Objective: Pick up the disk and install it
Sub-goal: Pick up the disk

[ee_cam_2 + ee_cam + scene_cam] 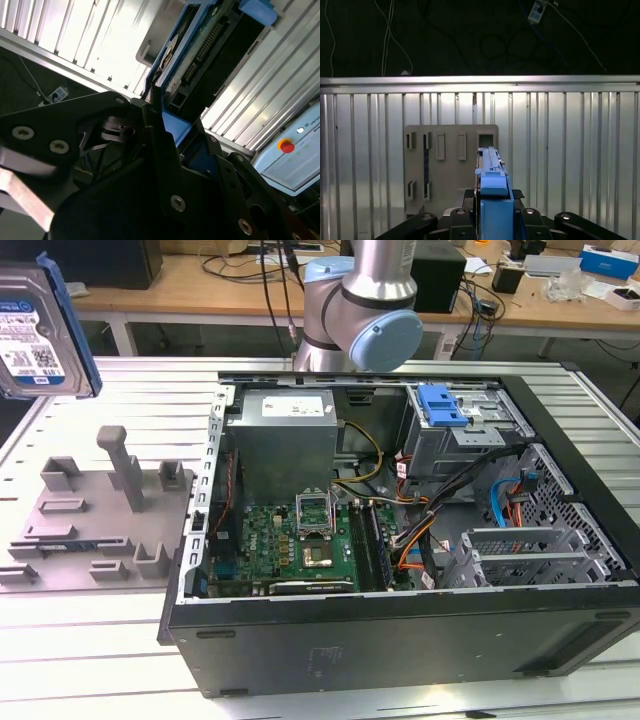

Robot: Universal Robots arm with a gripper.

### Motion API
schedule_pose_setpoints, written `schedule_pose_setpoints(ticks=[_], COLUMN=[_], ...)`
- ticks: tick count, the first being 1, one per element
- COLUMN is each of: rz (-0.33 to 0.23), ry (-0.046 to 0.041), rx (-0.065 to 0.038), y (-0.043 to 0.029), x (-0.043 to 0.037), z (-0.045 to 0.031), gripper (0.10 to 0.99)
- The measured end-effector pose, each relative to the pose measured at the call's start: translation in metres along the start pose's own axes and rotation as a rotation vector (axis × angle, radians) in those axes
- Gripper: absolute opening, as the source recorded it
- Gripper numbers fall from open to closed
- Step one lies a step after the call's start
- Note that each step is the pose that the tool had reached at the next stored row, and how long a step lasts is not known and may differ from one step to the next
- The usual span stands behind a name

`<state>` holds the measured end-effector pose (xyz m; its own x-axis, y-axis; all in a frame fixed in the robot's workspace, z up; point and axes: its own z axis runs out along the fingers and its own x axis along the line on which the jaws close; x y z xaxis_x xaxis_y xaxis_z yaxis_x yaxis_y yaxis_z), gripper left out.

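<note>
One disk (35, 335), upper left of exterior view, clamped in pincer (493, 200) by blue bracket (494, 182). Likely rigid, dense, shock-sensitive, so grip the bracket sides.

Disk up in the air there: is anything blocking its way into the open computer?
Nothing visible does. The tool holds the disk above the grey fixture, and the case lies open to the exterior view's right.
</note>
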<state>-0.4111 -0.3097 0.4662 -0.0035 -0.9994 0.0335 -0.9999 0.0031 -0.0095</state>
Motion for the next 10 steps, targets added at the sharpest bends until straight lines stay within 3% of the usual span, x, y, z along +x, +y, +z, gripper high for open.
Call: schedule_pose_setpoints(ticks=[3, 8, 10], rz=[0.0, 0.0, 0.0], ry=[-0.0011, -0.0013, -0.0014], rx=[0.0, 0.0, -0.001], y=[-0.0015, -0.0016, -0.0053], x=[0.0006, 0.0011, 0.0051], z=[-0.0187, -0.0197, -0.0229], gripper=[0.365, 0.365, 0.365])
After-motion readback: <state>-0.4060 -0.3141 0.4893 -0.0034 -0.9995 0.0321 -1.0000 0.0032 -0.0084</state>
